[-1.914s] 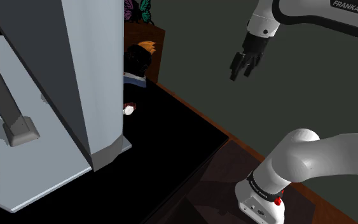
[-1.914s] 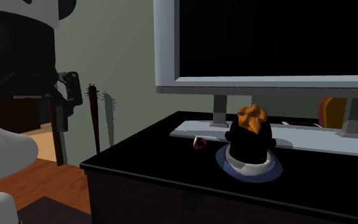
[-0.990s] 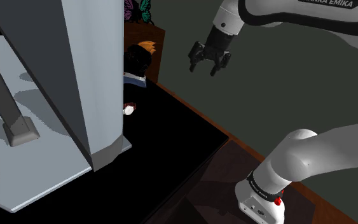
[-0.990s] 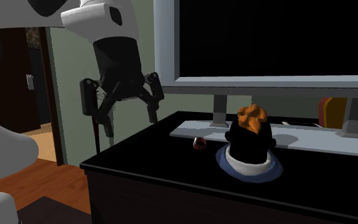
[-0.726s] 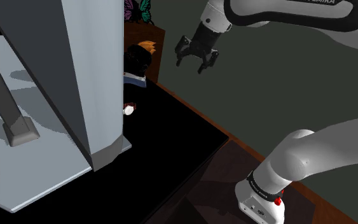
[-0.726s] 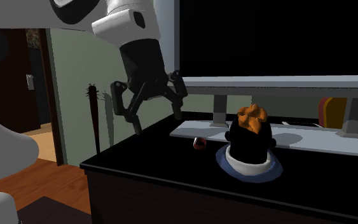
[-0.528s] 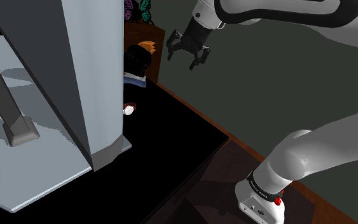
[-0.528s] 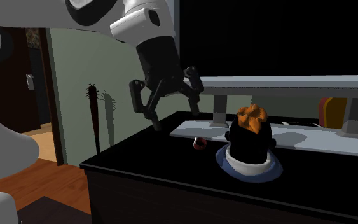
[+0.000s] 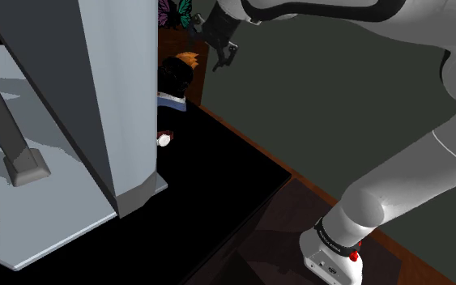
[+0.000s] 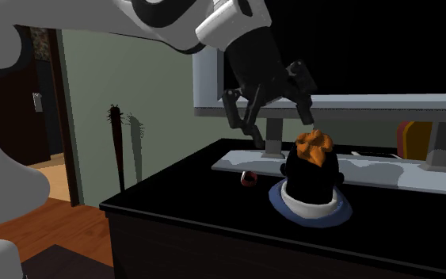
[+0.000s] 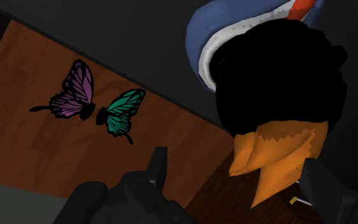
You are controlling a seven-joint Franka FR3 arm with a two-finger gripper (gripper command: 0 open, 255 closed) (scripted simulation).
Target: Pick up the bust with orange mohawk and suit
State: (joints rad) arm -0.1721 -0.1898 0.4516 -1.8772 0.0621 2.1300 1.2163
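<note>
Nothing grasped yet: we see the bust (image 10: pixel 311 170) on the black table (image 10: pixel 173 208), gripper (image 10: pixel 279 129) just above it, jaws spread open; lowering, closing and lifting remain.

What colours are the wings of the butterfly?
On the butterfly, one wing is purple, the other teal, both edged black. The wrist view shows it best.

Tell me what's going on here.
A white Franka arm is going for the bust with the orange mohawk, which stands on a black cabinet in front of a large screen. Its black pincer hovers open above the bust's head, touching nothing. The bust has not been grasped yet.
</note>
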